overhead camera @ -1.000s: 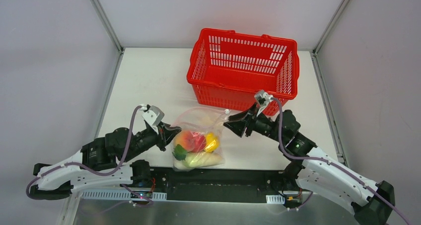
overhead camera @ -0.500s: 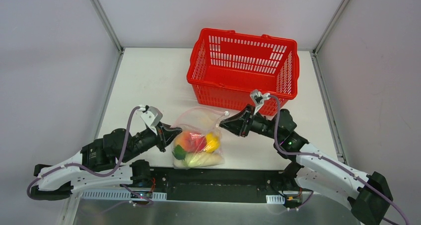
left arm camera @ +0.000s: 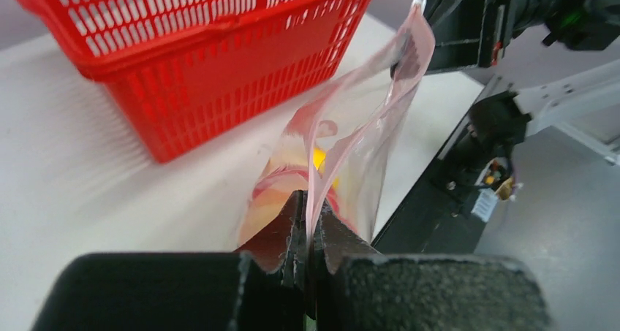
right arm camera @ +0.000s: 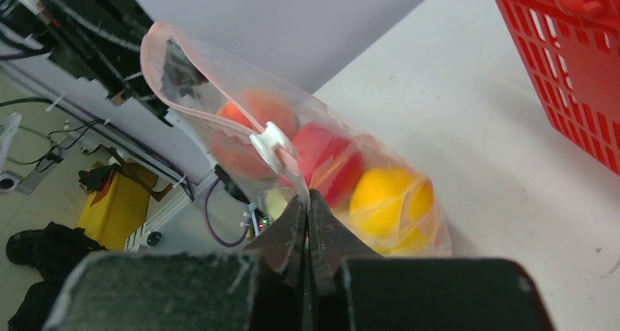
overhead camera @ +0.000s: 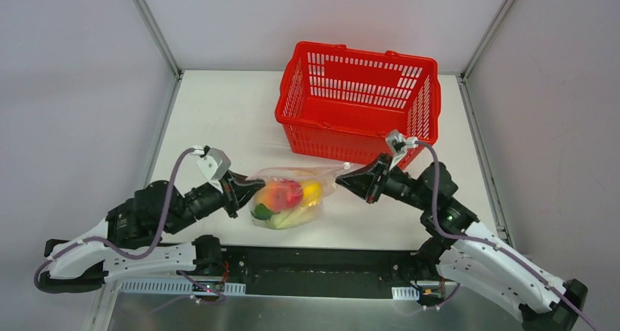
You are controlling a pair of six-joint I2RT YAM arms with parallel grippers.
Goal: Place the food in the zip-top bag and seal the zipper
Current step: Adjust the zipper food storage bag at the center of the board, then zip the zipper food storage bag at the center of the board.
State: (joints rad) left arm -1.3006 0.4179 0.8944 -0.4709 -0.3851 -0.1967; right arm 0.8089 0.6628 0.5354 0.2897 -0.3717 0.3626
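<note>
The clear zip-top bag [overhead camera: 289, 199] hangs stretched between my two grippers above the table's near edge. Inside it lie the food pieces: a peach-orange ball [overhead camera: 269, 196], a red ball [overhead camera: 291, 192], a yellow ball [overhead camera: 311, 192], green leaves [overhead camera: 261, 211] and a pale radish [overhead camera: 289, 218]. My left gripper [overhead camera: 252, 188] is shut on the bag's left top corner, with the pinkish zipper strip [left arm camera: 322, 156] between its jaws [left arm camera: 311, 218]. My right gripper [overhead camera: 345, 179] is shut on the right end of the zipper [right arm camera: 289, 166]. A white slider tab [right arm camera: 267, 141] sits on the strip just ahead of my right gripper [right arm camera: 308, 199].
A red mesh basket [overhead camera: 358, 101] stands on the white table [overhead camera: 219, 119] just behind the bag; it also shows in the left wrist view [left arm camera: 183, 61]. Grey walls with metal posts enclose the table on three sides. A black rail [overhead camera: 322, 261] runs along the near edge.
Both grippers have pulled apart and lifted. The bag's mouth, loose and open before, is now drawn into a taut line, and the bag with the food has risen and shifted slightly away from the near edge.
</note>
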